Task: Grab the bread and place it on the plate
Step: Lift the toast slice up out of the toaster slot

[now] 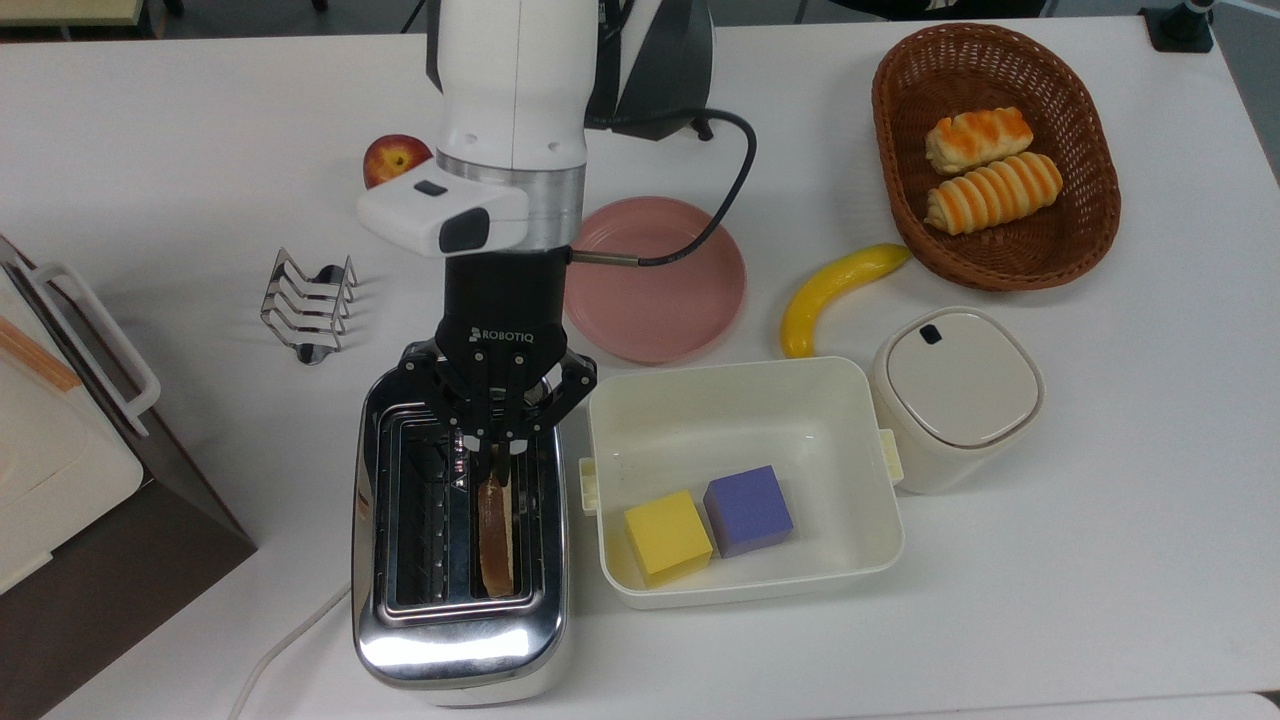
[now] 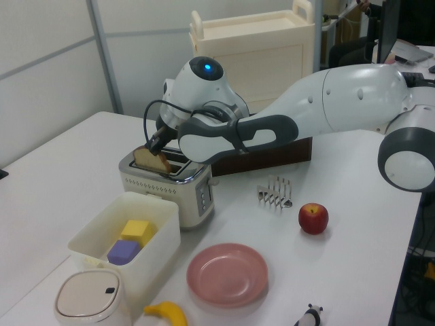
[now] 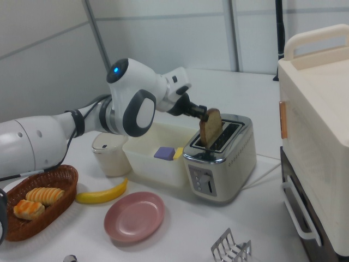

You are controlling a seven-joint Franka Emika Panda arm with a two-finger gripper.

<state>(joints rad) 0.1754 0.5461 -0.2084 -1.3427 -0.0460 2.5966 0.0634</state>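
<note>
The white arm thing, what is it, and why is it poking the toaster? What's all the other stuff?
It's a robot arm with a two-finger gripper at its end. The three pictures show the same table: one from above, two from the sides. The gripper is shut on a slice of bread, which sticks halfway out of the shiny toaster. The bread should go on the pink plate, which has nothing on it yet. Beside the toaster is a cream tub holding a yellow block and a purple block. There's also a banana, an apple, a basket with two striped rolls, a lidded pot and a metal toast rack.
</note>
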